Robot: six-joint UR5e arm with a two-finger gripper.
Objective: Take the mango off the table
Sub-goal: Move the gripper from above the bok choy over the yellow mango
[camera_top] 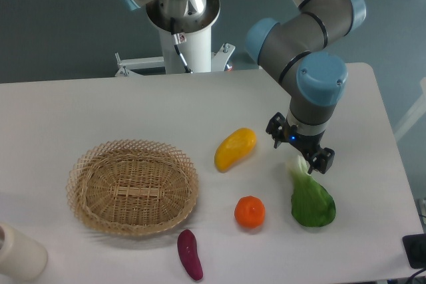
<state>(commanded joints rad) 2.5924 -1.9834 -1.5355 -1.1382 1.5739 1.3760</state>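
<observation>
White tabletop with rounded corners, filling most of the frame under a grey-green floor along the top. Mango lying just right of centre, yellow, orange toward its upper right end, long axis tilted from lower left to upper right, touching nothing. Woven basket at lower left, well apart from it. Round orange fruit below the mango, near but clear of it; purple eggplant at the bottom edge; leafy green vegetable at lower right. Pale cylinder cut off at the bottom left corner. Hand hanging at right of centre, to the right of the mango and directly over the white stalk of the green vegetable, holding nothing; fingers apparently spread, though small and dark against the wrist, so not certain. Mango ungrasped, flat on the tabletop. Judged risks: descending from the present spot would close on the vegetable stalk instead of the fruit, so a shift toward frame left needed first. Smooth curved skin likely to slip or roll if the fingers close along the long axis or near a tapered end rather than across the thick middle. Too low an approach could drive the fingertips into the tabletop or nudge the mango toward the orange fruit.
</observation>
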